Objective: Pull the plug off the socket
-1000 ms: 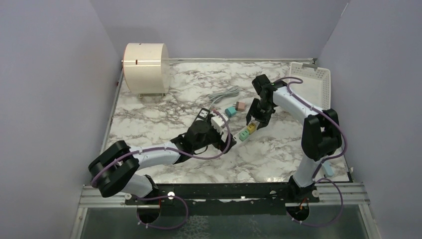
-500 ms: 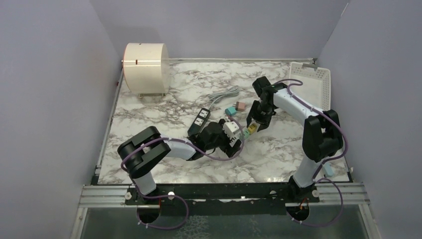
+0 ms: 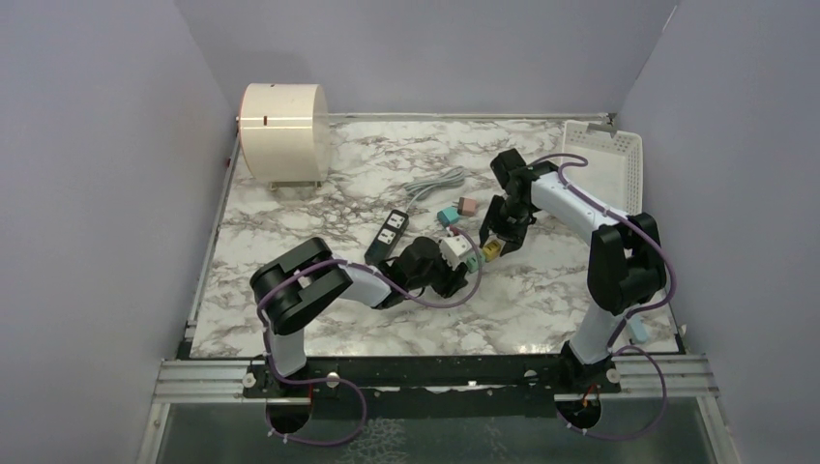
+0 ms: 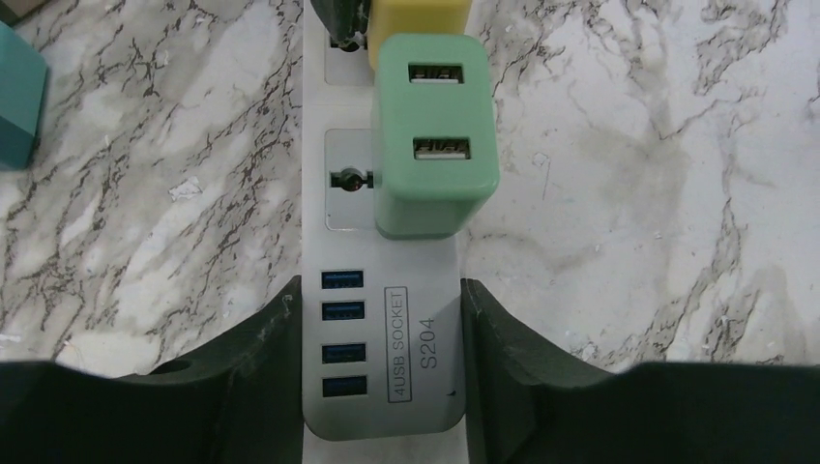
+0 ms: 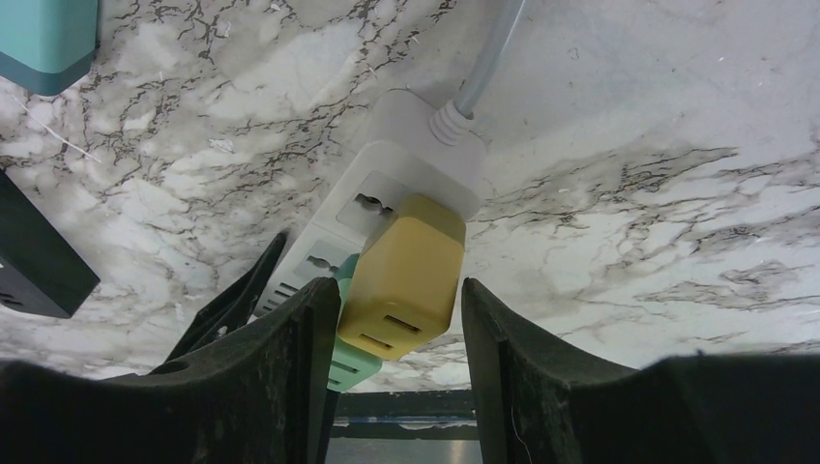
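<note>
green plug beside yellow plug on strip; teal block near

Marble-pattern table carries: white power strip mid-table, black power strip near its left, teal adapter and pink adapter behind, grey cable farther back, cream drum back-left, white basket back-right.

Cramped: left hand and right hand crowd the white strip, black strip just beside; open tabletop on near side.
</note>
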`<state>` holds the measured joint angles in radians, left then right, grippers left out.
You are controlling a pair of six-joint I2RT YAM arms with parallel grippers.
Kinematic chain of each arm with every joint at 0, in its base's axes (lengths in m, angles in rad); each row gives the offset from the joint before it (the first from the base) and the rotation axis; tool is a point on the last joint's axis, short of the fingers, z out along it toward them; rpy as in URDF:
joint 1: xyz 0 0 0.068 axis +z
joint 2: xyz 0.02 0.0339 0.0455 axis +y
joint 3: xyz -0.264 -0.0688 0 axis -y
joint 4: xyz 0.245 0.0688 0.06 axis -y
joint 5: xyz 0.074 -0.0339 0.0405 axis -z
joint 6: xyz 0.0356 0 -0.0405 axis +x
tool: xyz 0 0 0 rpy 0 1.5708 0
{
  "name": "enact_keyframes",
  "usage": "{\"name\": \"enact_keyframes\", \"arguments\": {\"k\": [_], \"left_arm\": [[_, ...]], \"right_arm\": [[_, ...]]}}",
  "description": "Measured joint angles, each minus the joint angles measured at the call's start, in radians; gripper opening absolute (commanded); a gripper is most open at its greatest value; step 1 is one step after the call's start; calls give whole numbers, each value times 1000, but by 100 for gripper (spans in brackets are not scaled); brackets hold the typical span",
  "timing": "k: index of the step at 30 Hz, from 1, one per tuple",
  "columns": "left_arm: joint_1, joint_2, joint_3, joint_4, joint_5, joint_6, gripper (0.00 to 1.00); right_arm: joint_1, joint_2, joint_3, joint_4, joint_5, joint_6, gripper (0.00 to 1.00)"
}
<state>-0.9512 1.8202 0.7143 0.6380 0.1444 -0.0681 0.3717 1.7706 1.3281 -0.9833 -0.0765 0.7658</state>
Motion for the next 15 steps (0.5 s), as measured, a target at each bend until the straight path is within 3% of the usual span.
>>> {"name": "enact_keyframes", "arguments": {"k": [1, 2, 15], "left_arm": [[0, 2, 0, 3, 1, -3, 3], [0, 4, 0, 7, 1, -4, 0], [-26, 52, 8, 91, -21, -28, 0]], "right_arm": [[0, 0, 0, 0, 0, 0, 55], [0, 0, 0, 0, 0, 0, 55], [-6, 8, 2, -27, 25, 30, 50]]}}
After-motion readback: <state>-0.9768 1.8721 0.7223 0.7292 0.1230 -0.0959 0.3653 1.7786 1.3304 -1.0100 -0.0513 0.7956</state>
